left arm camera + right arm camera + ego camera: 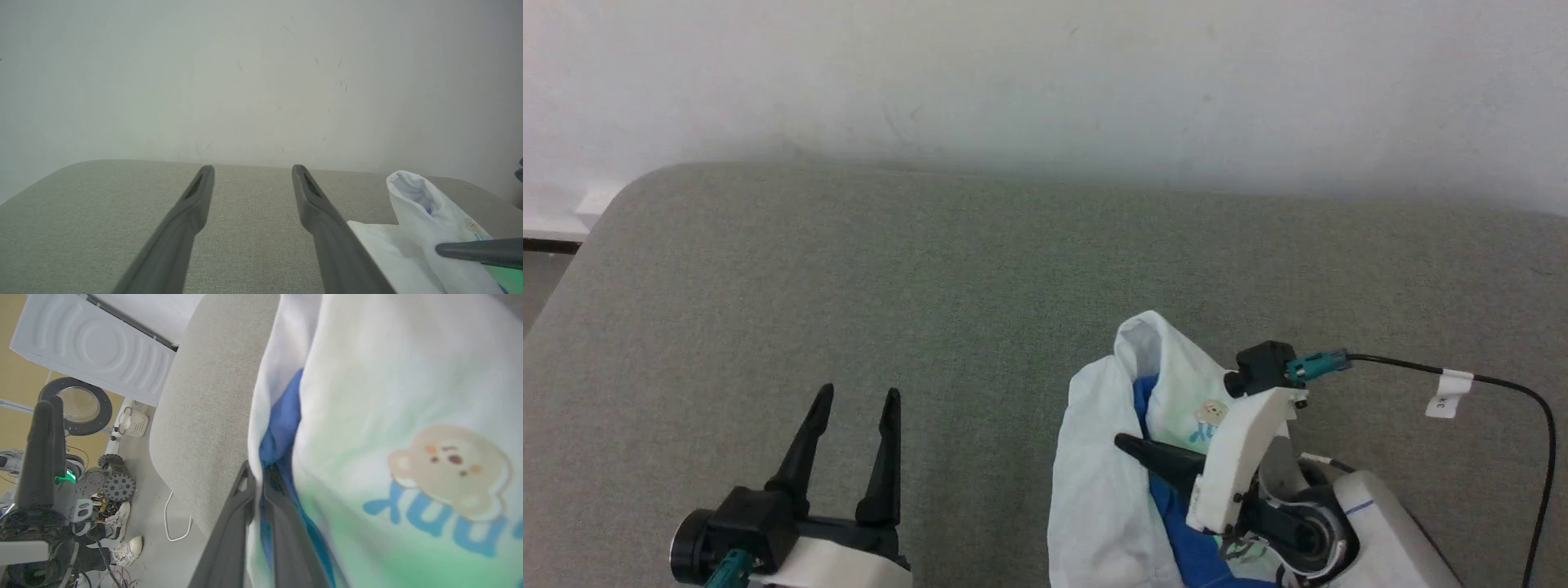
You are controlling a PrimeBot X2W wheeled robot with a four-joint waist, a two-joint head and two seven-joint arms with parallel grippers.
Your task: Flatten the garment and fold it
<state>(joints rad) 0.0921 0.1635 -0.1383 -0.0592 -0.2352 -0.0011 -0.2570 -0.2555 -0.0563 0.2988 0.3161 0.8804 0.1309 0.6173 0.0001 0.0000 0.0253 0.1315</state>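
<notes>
Left gripper (859,392): jaws fully apart, holding nothing, poised over the grey padded surface (849,269). To its right, clear of its fingers, the garment (1094,474) stands bunched, white folds around blue. Right gripper (1131,447): fingers pinched shut on a fold of that cloth, which drapes around them. Judgement: flattening is in hand, not yet achieved; the next move calls for the right gripper to open, let go of the cloth and draw away.

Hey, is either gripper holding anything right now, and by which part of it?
The right gripper pinches the soft white T-shirt with blue parts at a bunched fold where white cloth meets blue. The left gripper is open, holding nothing.
</notes>
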